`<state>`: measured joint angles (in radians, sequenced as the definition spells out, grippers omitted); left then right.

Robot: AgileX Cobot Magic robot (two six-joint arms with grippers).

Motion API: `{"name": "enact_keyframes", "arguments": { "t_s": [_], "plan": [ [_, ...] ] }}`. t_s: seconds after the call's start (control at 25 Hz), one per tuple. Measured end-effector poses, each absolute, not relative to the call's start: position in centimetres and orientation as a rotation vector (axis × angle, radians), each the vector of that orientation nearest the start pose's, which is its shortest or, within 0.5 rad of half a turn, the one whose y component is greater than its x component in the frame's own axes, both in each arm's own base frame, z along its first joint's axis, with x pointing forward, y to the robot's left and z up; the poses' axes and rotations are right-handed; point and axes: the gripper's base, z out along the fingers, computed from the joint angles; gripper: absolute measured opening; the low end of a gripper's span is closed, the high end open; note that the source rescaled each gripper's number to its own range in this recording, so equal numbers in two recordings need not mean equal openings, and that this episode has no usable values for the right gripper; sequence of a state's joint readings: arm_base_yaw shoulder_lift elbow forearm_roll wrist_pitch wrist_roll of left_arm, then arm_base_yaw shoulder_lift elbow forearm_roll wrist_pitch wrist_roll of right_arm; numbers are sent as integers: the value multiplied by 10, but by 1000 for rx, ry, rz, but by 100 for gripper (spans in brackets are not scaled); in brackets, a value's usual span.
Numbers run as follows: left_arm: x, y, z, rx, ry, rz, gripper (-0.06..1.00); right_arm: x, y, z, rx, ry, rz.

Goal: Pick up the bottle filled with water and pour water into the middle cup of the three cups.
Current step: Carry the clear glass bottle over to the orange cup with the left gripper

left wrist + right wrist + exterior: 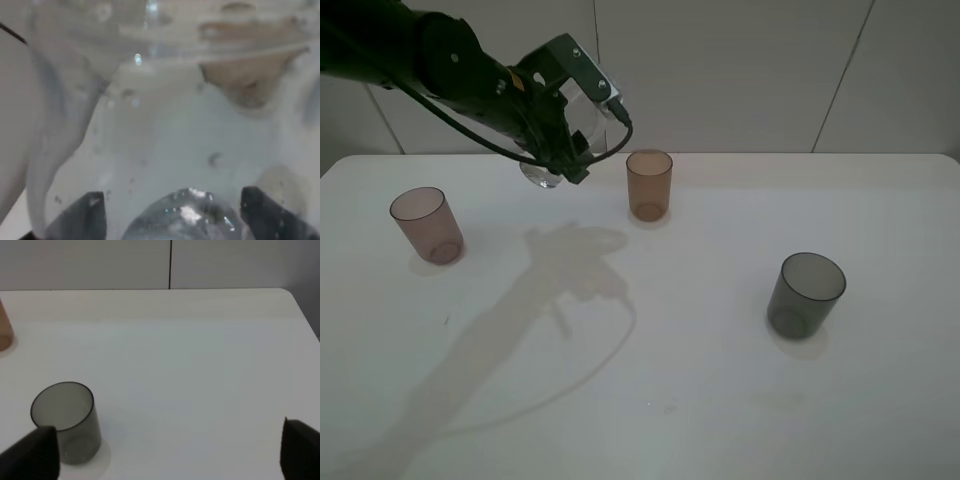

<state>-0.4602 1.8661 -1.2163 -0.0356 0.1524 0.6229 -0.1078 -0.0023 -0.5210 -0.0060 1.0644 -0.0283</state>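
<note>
Clear plastic bottle (165,150), filling the left wrist view, clamped between the dark fingertips (80,215) of the left gripper (570,145), whose jaws are closed on it. Exterior high view: the bottle is held just beside the amber middle cup (649,185), at its 9 o'clock and apart from it; whether its base clears the white table (720,400) cannot be told. From table centre, the middle cup stands at 12 o'clock, the pinkish-brown tumbler (426,225) at 9 o'clock, and the dark grey tumbler (806,294) at 4 o'clock, all upright and well apart. Right gripper (165,452): fingers spread wide, holding nothing, near the dark grey tumbler.
</note>
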Motion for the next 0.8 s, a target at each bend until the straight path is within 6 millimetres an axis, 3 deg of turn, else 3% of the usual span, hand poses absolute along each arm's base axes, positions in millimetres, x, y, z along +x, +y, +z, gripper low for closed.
{"name": "enact_keyframes", "arguments": {
  "t_s": [0.28,0.56,0.8],
  "plan": [
    [382,-179,219,1297,1937,193,2,-8,1,283,81,2024,-86],
    [401,-189,209,1397,1990,263,2,-8,1,283,81,2024,-86],
    [404,-200,200,1459,1991,294,2,-8,1,283,81,2024,-86]
  ]
}}
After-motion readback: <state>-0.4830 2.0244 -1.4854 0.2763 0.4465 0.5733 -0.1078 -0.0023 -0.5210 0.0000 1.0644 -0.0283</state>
